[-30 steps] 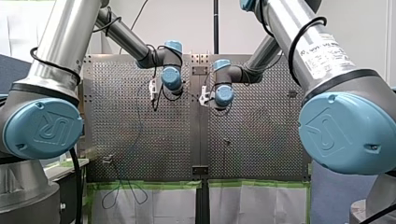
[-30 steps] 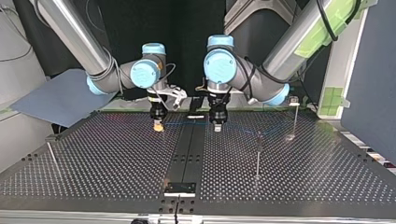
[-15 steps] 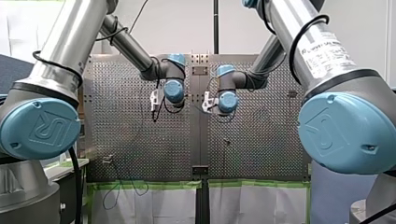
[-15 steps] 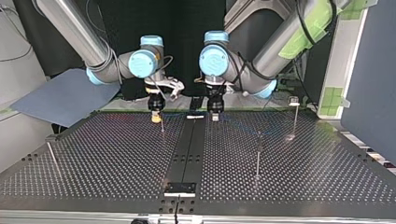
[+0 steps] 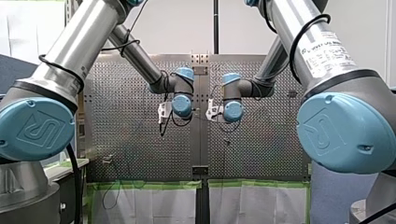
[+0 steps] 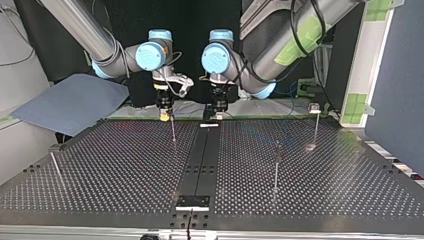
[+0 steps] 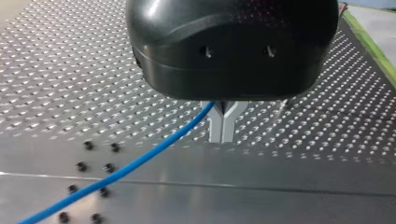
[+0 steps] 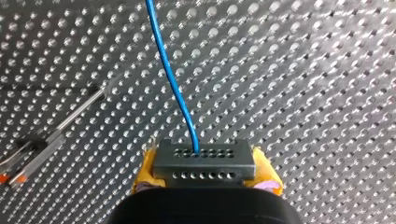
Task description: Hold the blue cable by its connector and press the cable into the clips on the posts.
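My left gripper (image 7: 221, 135) pinches the cable (image 7: 140, 161); my right gripper (image 8: 204, 173) clamps its connector (image 8: 204, 157). Both have drawn together, nearer along the counter (image 6: 125, 170), away from the posts (image 6: 275, 167); no clip fed yet.

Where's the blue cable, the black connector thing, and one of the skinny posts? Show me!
blue cable (image 8: 168, 70), right wrist view, middle of its visible stretch.
connector (image 8: 204, 163), right wrist view, its black face with holes.
post (image 6: 275, 170), top view, halfway up its thin shaft.
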Robot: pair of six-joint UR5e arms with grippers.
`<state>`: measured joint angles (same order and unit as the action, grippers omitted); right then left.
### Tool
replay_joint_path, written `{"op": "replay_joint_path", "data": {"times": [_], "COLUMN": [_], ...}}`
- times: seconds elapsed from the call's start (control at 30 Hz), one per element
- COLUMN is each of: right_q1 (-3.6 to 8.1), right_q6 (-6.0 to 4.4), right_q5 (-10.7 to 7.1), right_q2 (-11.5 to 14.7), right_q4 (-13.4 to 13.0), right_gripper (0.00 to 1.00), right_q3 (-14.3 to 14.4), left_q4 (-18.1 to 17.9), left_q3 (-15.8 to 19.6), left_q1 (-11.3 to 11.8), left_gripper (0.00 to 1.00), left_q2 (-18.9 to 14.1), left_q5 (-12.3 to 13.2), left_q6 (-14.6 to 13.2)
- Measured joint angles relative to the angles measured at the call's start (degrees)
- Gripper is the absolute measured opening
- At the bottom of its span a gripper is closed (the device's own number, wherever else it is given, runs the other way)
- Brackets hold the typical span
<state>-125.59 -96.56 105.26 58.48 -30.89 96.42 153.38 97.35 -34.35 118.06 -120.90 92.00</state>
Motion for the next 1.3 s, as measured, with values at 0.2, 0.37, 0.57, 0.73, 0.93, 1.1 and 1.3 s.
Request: {"op": "replay_joint_path", "data": {"times": [0.2,0.37,0.57,0.73,0.93,1.1,1.3], "right_q1": [1.13,2.36,3.87,5.17,6.47,7.46,8.19], "right_q6": [-0.11,-0.18,-0.56,-1.3,-2.58,-3.14,-3.79], "right_q5": [-0.25,-0.67,-1.39,-2.21,-4.84,-5.53,-5.65], "right_q2": [0.0,-0.2,-1.6,-4.1,-7.4,-8.1,-8.2], "right_q4": [-3.0,-5.5,-8.7,-11.3,-14.8,-17.9,-19.7], "right_gripper": [0.0,0.0,0.0,0.0,0.0,0.0,0.0], "right_q3": [3.0,5.5,8.7,11.3,14.8,17.0,16.9], "left_q4": [-2.9,-5.6,-8.7,-11.2,-14.5,-16.4,-16.9], "left_q3": [0.0,0.0,0.0,0.0,0.0,0.0,0.0], "left_q1": [-1.5,-2.5,-3.7,-4.3,-4.4,-4.0,-4.3], "left_gripper": [0.0,0.0,0.0,0.0,0.0,0.0,0.0], "left_q2": [3.2,4.2,4.4,5.2,8.3,10.7,13.2], "left_q5": [-0.9,-2.4,-3.8,-3.9,-2.7,-2.4,-2.3], "left_q6": [0.6,1.1,1.2,1.0,0.3,-0.1,-0.5]}}
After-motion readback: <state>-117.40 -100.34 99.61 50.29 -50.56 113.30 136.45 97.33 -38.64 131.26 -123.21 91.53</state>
